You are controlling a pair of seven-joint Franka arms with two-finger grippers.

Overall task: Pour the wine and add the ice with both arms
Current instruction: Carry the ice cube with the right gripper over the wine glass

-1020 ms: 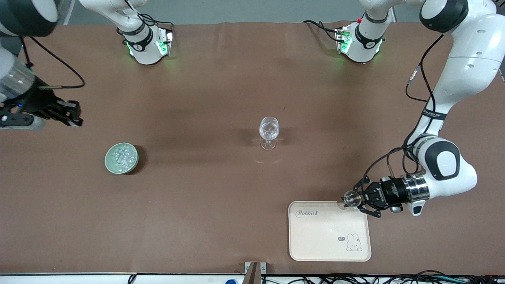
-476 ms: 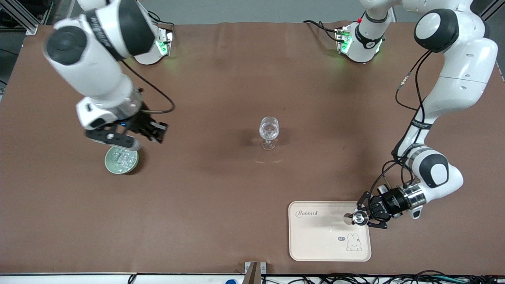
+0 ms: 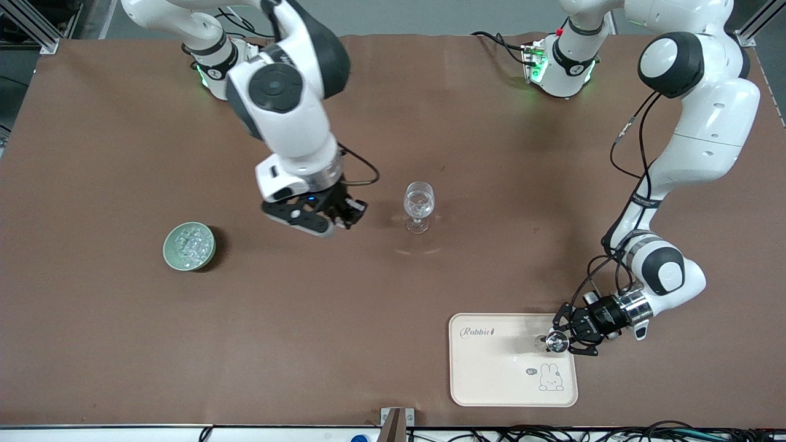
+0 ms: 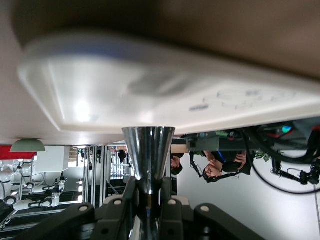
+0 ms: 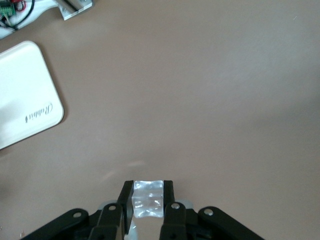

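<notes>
My right gripper (image 3: 351, 216) hangs over the table beside the clear stemmed glass (image 3: 419, 205), toward the right arm's end. It is shut on one clear ice cube (image 5: 146, 199). The rest of the ice (image 3: 190, 244) is heaped in the pale green bowl (image 3: 169, 253). My left gripper (image 3: 559, 341) is low over the edge of the white rabbit tray (image 3: 491, 368) and is shut on a small shiny metal cup (image 4: 148, 150). The cup also shows in the front view (image 3: 556, 342). The glass stands upright at mid-table with clear contents.
The white tray lies near the front edge toward the left arm's end and shows in the right wrist view (image 5: 22, 95) and the left wrist view (image 4: 125, 90). Both arm bases stand along the table's back edge.
My right arm swung from the table's end, passed over the green bowl, and now hangs beside the glass with an ice cube. My left gripper carried the metal cup a little farther over the tray.
</notes>
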